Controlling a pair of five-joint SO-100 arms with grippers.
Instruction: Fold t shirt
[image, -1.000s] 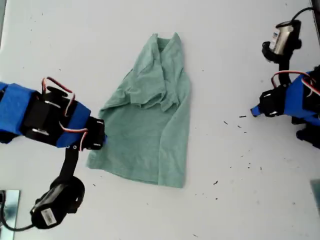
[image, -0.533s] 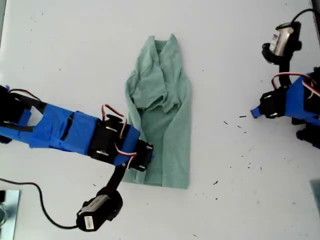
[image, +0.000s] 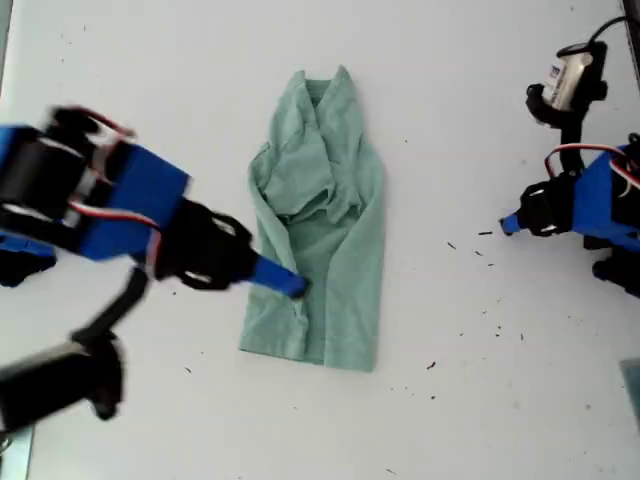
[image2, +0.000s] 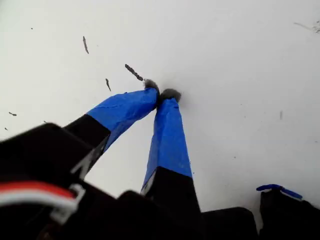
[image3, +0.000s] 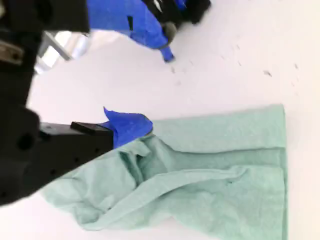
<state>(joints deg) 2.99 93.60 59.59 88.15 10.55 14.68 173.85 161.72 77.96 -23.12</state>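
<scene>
The t shirt (image: 320, 240) lies mid-counter (image: 150, 80), its long axis running from the far edge toward the near edge. The second gripper (image: 292, 287) sits over its lower half, finger spacing unclear. The first gripper (image2: 161, 95), fingers together and empty, rests well apart on bare counter.
</scene>
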